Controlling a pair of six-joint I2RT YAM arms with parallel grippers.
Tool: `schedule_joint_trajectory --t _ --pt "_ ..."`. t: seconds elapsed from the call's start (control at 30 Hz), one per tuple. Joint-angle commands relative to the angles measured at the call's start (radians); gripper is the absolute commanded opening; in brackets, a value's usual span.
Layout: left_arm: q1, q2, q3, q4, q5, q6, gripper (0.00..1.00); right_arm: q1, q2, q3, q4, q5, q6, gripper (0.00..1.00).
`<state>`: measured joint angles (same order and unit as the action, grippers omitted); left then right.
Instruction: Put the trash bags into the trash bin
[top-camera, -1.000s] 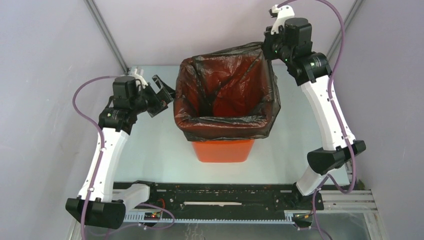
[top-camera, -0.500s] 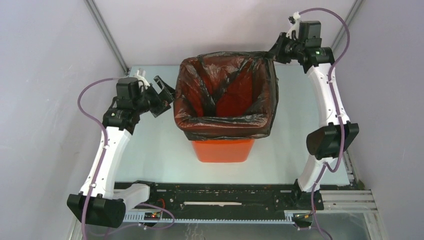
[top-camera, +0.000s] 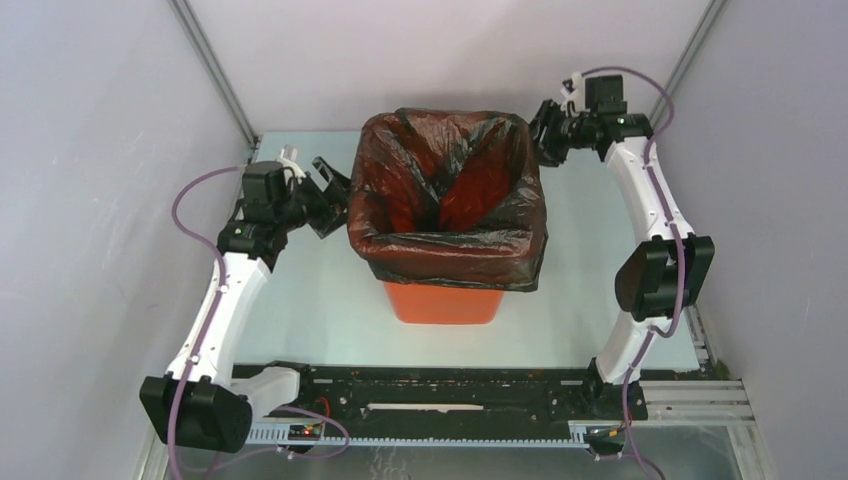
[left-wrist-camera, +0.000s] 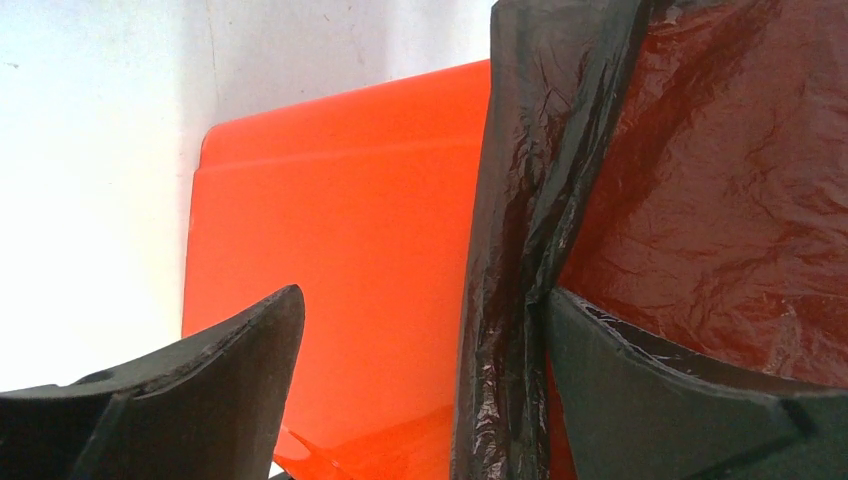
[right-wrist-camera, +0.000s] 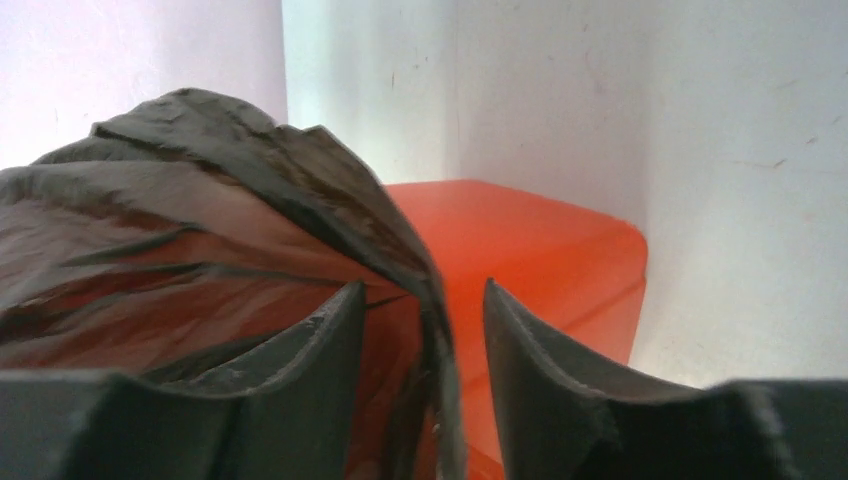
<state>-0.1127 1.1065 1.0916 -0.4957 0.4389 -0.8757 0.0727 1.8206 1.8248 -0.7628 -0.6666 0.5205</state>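
One orange trash bin (top-camera: 442, 302), one black trash bag (top-camera: 447, 245), two arms (top-camera: 225, 300) (top-camera: 650, 205), two pincers (top-camera: 335, 195) (top-camera: 545, 135), one table (top-camera: 310, 300).

From above, the rim and upper walls of the trash bin (top-camera: 442, 302) are hidden under the trash bag (top-camera: 445, 262). In both wrist views both are cut off by the picture edges. Whether the bag's fold is touched by the right tool (right-wrist-camera: 422, 287) cannot be told

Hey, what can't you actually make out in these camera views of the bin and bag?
1. Inside bottom of the trash bin: top view, the trash bag lining covers it.
2. Bin's rim: top view, the bag's hem drapes over it.
3. Whether the bag fold touches the right jaws: right wrist view, the fold runs off the bottom edge.
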Motion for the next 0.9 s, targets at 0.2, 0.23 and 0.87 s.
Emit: schedule_joint_trajectory --t 0.2,0.23,0.87 --pt "0.091 -0.103 0.153 -0.225 -0.109 0.094 1.0 -0.011 -0.105 0.349 -0.47 0.353 -0.134 0.81" --pt "0.093 -0.122 0.136 -0.221 -0.112 0.068 1.0 -0.011 -0.12 0.378 -0.511 0.387 -0.135 0.81" --pt "0.016 -0.241 -0.219 0.134 0.165 -0.313 0.72 0.081 -0.787 -0.552 -0.087 0.017 0.109 0.67"
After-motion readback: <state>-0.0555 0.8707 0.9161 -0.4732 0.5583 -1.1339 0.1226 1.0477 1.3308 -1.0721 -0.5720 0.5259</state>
